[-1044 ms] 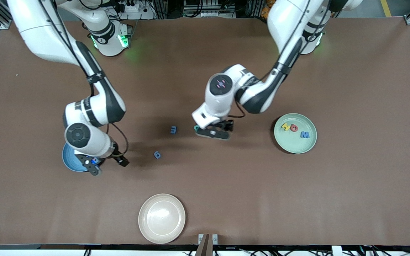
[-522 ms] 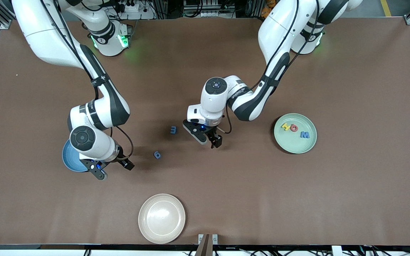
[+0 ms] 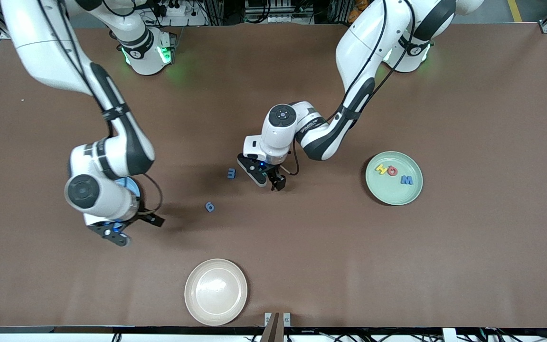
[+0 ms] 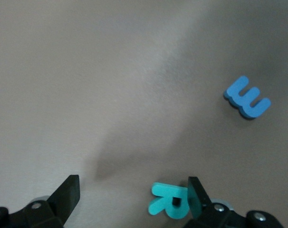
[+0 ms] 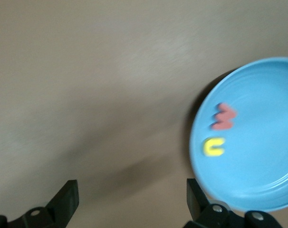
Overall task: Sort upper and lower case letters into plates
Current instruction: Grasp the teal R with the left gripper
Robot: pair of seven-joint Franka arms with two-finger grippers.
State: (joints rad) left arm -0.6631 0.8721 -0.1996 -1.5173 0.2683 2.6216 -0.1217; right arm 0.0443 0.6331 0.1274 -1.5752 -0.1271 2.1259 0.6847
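A teal R [image 4: 170, 205] lies on the bench [image 3: 468, 261] mid-frame, touching one of my left fingers [image 4: 197, 197], with a blue m [image 3: 231, 174] beside it. The left gripper [image 3: 269, 180] stands open. The right gripper [image 3: 131, 228] hangs open and empty over the bench beside the blue plate [image 5: 258, 142], lower left. A blue g [image 3: 210, 206] lies between them.

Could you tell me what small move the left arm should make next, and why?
Probably shift the open left tool sideways to centre on the teal R, then lower: the R lies on the table against one finger, not between them.
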